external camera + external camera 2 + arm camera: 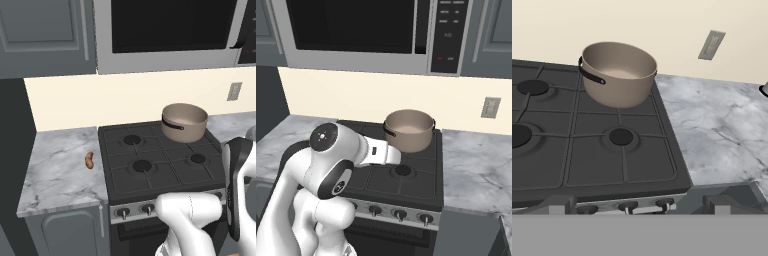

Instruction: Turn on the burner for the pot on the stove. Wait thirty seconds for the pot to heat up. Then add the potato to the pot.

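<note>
Potato [89, 160], a small orange-brown, kidney-shaped lump, lies alone on the marble counter [55, 170] just left of the stove [160, 160], well apart from the tan pot [184, 121], which sits on the far right burner with its dark side handle turned toward the near left. By the look of it, the potato should be firm, light and a little prone to rolling, so a pinch across its narrow middle would likely hold better than one along its length. The pot, seen from the hand view [618, 72], is lidless and shows a bare beige inside; its straight metal walls suggest something stiff and fairly heavy that need not be moved at all. Along the stove's silver front panel, small dark knobs [400, 214] wait untouched at the near edge, and one of them probably governs the far right burner. The white arm rises in front of the cooktop, the fingers spread as wide as they go and holding nothing. The microwave's control panel [448, 35] carries markings too small to read, and no brand or label can be made out anywhere.
</note>
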